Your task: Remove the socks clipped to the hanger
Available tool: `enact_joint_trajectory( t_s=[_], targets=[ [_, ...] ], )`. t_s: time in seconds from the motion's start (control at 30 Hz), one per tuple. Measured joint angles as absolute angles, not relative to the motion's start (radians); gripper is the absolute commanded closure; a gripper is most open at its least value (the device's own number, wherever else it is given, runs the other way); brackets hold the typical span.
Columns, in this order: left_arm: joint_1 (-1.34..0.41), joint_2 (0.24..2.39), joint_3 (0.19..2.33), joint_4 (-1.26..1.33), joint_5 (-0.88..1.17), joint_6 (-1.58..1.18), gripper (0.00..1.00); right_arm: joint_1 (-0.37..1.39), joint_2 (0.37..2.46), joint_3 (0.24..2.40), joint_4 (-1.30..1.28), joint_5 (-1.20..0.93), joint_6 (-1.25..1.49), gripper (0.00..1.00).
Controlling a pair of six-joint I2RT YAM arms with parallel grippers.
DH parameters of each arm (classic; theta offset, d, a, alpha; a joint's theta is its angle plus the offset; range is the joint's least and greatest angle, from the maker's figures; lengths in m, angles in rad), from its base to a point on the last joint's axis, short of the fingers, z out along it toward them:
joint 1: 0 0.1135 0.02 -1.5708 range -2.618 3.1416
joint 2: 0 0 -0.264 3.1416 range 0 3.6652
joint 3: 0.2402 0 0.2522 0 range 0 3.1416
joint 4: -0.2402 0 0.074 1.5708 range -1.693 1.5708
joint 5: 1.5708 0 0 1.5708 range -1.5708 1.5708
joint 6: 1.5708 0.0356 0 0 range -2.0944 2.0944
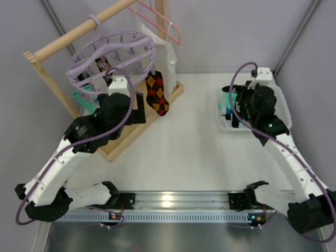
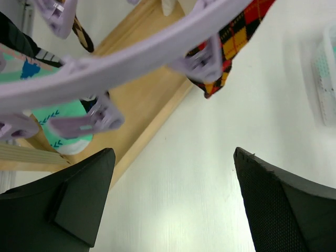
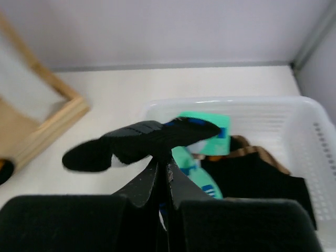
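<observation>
Right hand (image 3: 163, 173): clenched on black sock (image 3: 142, 142), held above basket (image 3: 315, 136), apparently so it can drop among other socks (image 3: 257, 178) lying inside.
Left hand (image 2: 170, 202): released, fingers wide apart, raised beneath hanger (image 2: 131, 58); likely placed there to reach a clipped item next.
Clipped to the hanger: argyle sock (image 2: 236, 42) ahead, mint sock (image 2: 60, 123) to the left.
Hanger hooked over rail (image 1: 68, 34); its frame stands on desk (image 1: 199, 152).

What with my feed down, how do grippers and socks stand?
Left gripper open below lavender hanger. Right gripper shut on black sock over white basket. Argyle sock, mint-green sock hang clipped. Wooden frame close by.
</observation>
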State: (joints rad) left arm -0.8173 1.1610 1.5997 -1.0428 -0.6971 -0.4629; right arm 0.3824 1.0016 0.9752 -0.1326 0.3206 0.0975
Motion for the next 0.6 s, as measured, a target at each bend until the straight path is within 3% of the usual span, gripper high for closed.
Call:
enact_joint_trajectory(
  t_s=[0.13, 0.33, 0.4, 0.47, 0.53, 0.6],
  targets=[
    [-0.817, 1.015, 1.517, -1.041, -0.613, -0.442, 0.02, 0.160, 1.163, 1.075, -0.174, 0.289, 0.105, 1.00],
    [-0.817, 0.823, 1.381, -1.037, -0.572, -0.412, 0.02, -0.019, 1.458, 1.115, -0.187, 0.246, 0.146, 0.99],
    [-0.817, 0.762, 1.330, -1.017, -0.568, -0.402, 0.02, -0.044, 1.559, 1.116, -0.192, 0.230, 0.162, 0.82],
    [-0.817, 0.696, 1.266, -0.992, -0.560, -0.389, 0.02, -0.051, 1.621, 1.116, -0.211, 0.219, 0.172, 0.43],
    [-0.817, 0.629, 1.192, -0.943, -0.550, -0.377, 0.02, -0.051, 1.639, 1.116, -0.246, 0.207, 0.183, 0.27],
    [-0.817, 0.562, 1.114, -0.896, -0.536, -0.363, 0.02, -0.051, 1.614, 1.116, -0.256, 0.197, 0.184, 0.25]
  ],
)
